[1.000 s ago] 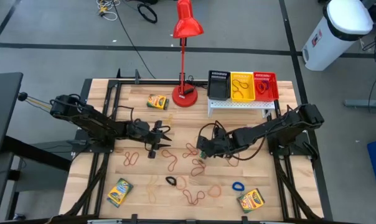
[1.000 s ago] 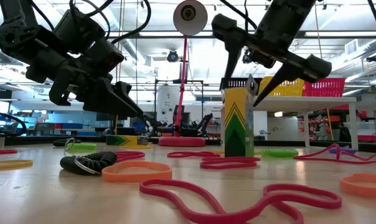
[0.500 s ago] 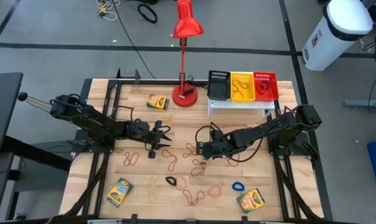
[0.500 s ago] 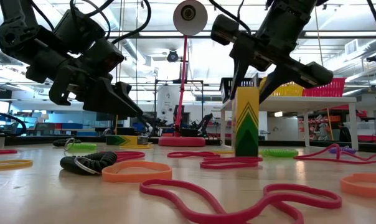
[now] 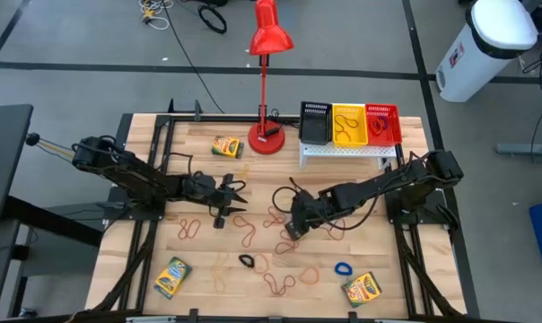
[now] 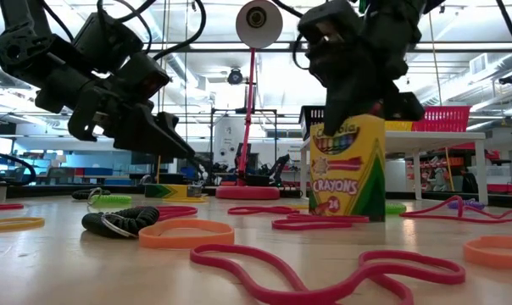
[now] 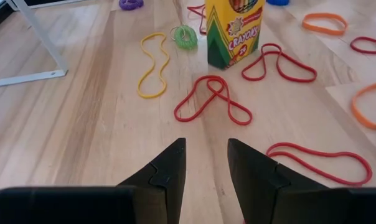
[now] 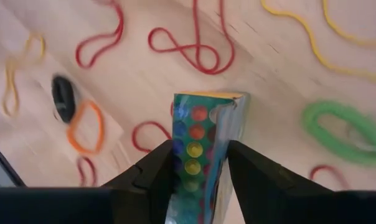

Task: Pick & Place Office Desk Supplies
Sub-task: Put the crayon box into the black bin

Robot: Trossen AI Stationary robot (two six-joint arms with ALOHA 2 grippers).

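- The right gripper (image 8: pixel 197 165) is clamping its two fingers (image 8: pixel 152 174) on the top of a crayon box (image 6: pixel 347 168), which is standing upright on the table (image 5: pixel 388 274) near the middle.
- The box is resting among scattered rubber-band loops (image 7: pixel 214 99), with a green loop (image 8: pixel 337 132) just beside it.
- The left gripper (image 7: pixel 205 163) is hovering over the table's left-centre, its fingers standing partly apart and holding nothing.
- Three more crayon boxes are lying flat: one at the near left (image 5: pixel 171 275), one at the near right (image 5: pixel 362 289), one at the far side (image 5: pixel 227 146) beside the red lamp (image 5: pixel 269 85).
- The black bin (image 5: pixel 314 123), yellow bin (image 5: pixel 349 125) and red bin (image 5: pixel 382 125) are sitting side by side on a white stand (image 5: pixel 346 151) at the far right.
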